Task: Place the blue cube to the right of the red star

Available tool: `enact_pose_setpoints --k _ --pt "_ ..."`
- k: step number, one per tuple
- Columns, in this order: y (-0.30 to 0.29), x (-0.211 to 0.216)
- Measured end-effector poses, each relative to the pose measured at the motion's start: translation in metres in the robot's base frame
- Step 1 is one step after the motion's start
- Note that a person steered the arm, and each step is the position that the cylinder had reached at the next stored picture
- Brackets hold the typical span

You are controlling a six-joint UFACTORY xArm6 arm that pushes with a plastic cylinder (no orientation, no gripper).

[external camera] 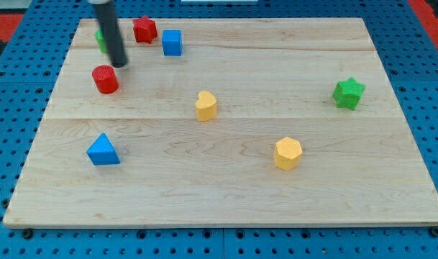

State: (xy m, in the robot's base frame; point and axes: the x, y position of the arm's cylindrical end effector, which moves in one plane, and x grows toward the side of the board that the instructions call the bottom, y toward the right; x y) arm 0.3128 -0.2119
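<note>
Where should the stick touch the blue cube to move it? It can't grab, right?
Right, no grabbing: my tip only pushes. The blue cube already sits just to the view's right of the red star. For a nudge, I'd probably press the middle of a flat side face, coming from the view's bottom, so it slides straight without turning.

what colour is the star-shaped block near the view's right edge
Green star, clearest in the camera view.
</note>
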Motion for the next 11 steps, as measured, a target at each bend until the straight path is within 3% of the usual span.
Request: enact_pose_setpoints --k 1,2,3,4,5,8,10,11 --pt "-0.025 -0.042" --pt "-0.008 -0.05" --pt "0.025 -0.027" --pt "0.101 -0.028" --pt "0.117 -0.011" --pt "0.125 -0.041" --pt "0.169 0.001" --pt "0.176 -0.044"
